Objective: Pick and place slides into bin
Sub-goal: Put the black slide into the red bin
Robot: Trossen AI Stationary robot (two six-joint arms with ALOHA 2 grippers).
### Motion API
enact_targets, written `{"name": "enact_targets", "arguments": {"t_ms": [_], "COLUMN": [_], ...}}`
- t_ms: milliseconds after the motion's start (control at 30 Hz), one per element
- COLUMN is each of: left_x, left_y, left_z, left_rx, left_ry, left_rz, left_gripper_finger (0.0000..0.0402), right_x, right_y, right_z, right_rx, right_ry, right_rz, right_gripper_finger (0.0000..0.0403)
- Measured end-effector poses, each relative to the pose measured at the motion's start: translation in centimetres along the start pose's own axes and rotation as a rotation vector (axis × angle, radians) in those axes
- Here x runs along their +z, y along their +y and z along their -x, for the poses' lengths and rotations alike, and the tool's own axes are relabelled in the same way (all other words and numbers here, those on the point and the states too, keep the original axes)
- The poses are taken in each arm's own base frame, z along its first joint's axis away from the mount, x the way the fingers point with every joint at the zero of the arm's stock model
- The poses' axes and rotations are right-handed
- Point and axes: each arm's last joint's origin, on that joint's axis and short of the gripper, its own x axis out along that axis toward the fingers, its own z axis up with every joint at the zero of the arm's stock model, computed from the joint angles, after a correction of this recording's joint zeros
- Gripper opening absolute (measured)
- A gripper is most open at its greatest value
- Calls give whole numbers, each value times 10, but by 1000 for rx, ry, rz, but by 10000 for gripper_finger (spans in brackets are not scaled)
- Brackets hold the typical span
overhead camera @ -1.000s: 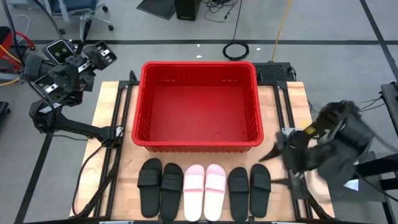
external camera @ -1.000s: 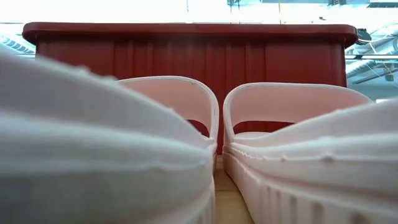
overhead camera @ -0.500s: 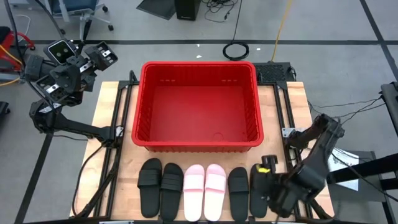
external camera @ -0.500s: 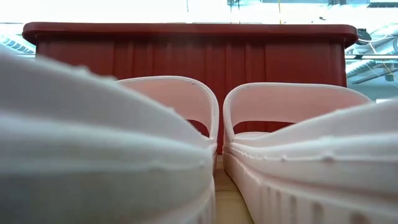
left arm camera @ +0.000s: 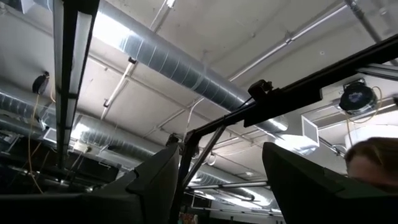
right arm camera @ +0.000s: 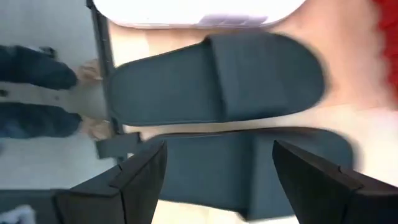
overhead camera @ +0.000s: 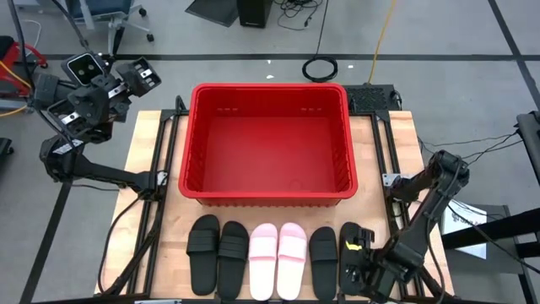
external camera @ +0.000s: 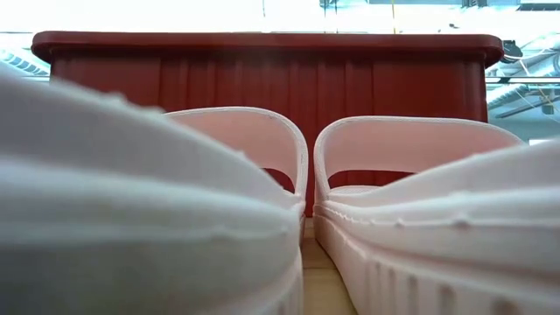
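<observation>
Red bin (overhead camera: 268,143) at table centre, nothing inside. Six slides in a row just in front of the bin's near wall: two black slides (overhead camera: 218,254) at left, pink pair (overhead camera: 278,249) in the middle, two more black (overhead camera: 337,253) at right. Right gripper (overhead camera: 364,268) low over the rightmost black slide (right arm camera: 249,171), fingers (right arm camera: 140,180) spread apart, holding nothing. Left gripper (left arm camera: 221,180) raised off the bin's far left corner, beyond the table edge, pointing at the ceiling, jaws spread, empty
</observation>
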Motion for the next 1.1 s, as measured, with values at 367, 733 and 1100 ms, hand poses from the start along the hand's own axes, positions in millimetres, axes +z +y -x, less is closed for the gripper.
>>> {"name": "enact_targets", "arguments": {"t_ms": [367, 733, 1100], "left_x": [2, 8, 10], "left_y": [1, 1, 0], "left_z": [2, 6, 8], "left_rx": [-27, -19, -11], "left_ry": [39, 42, 37], "left_rz": [28, 42, 45], "left_gripper_finger": [241, 241, 241], "right_x": [-14, -35, -49], "right_y": [-10, -34, -59], "right_z": [-31, -65, -82], "right_rx": [-40, -151, -301], "right_ry": [17, 60, 105], "right_rz": [-35, -77, -142], "right_gripper_finger": [281, 281, 255]}}
